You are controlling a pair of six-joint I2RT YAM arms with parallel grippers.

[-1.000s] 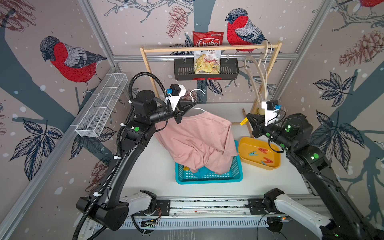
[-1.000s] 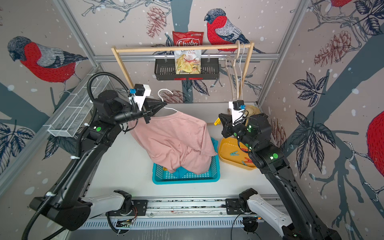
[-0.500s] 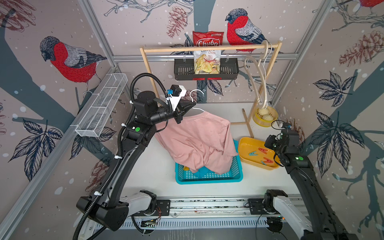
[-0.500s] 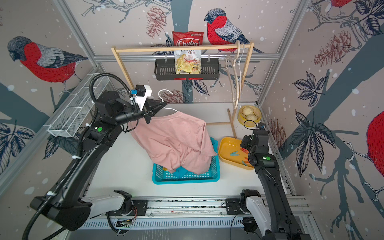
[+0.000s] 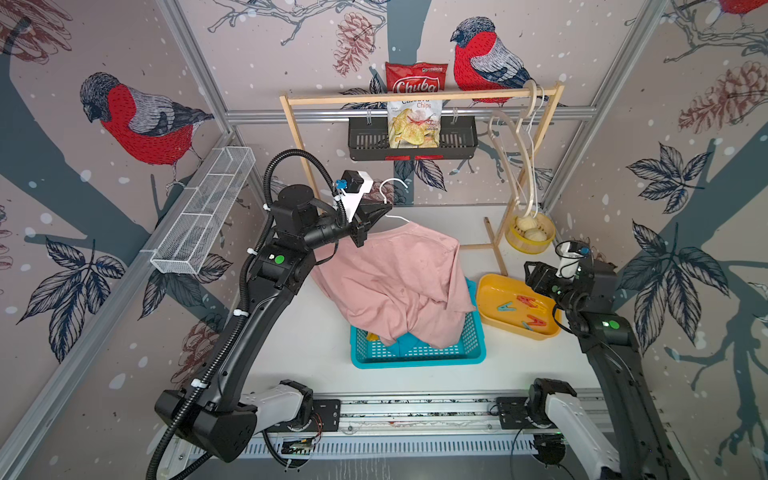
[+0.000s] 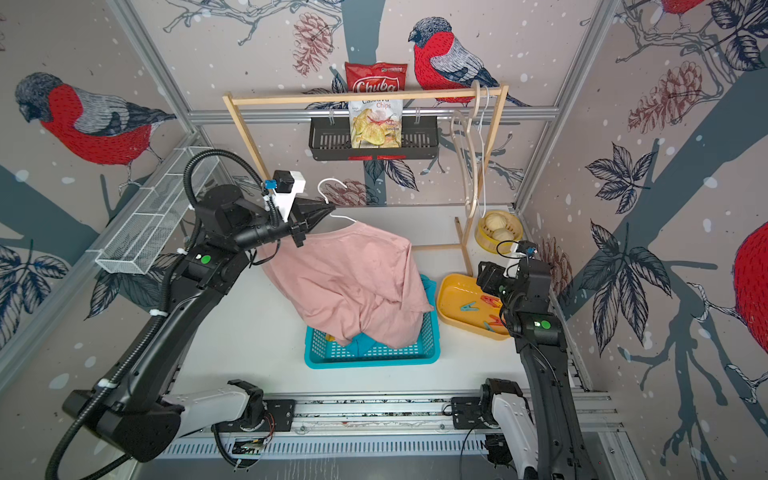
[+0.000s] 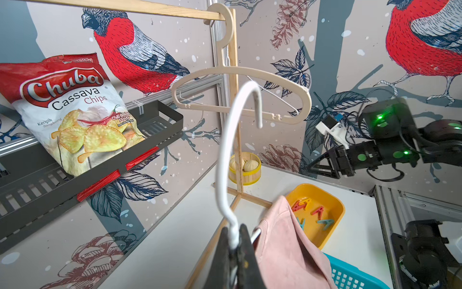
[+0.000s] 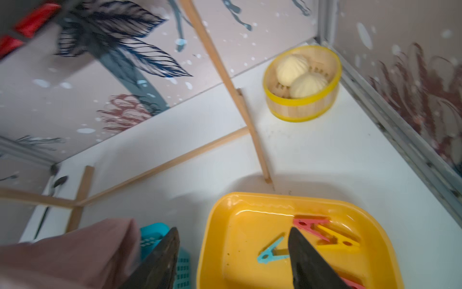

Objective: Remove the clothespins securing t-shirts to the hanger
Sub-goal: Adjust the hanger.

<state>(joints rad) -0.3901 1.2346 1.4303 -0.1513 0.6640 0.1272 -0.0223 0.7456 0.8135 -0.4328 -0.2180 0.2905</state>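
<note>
- Up high, the left gripper (image 7: pixel 236 234) is clamped on the neck of a white hanger (image 7: pixel 221 162); the pale pink t-shirt (image 5: pixel 386 282) drapes from it into a teal basket (image 5: pixel 415 359).
- Meanwhile the right gripper (image 8: pixel 233 230) hovers over the yellow tray (image 8: pixel 275 197), jaws parted, empty.
- Several clothespins (image 8: pixel 310 224) lie in that tray.

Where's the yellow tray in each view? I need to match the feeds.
In a top view: tray right of the blue basket.
In a top view: same, tray beside the basket.
Left wrist: tray just past the pink shirt.
Right wrist: tray partly under the open right gripper.
Shared landmark: bun steamer behind the tray, in all four.
</note>
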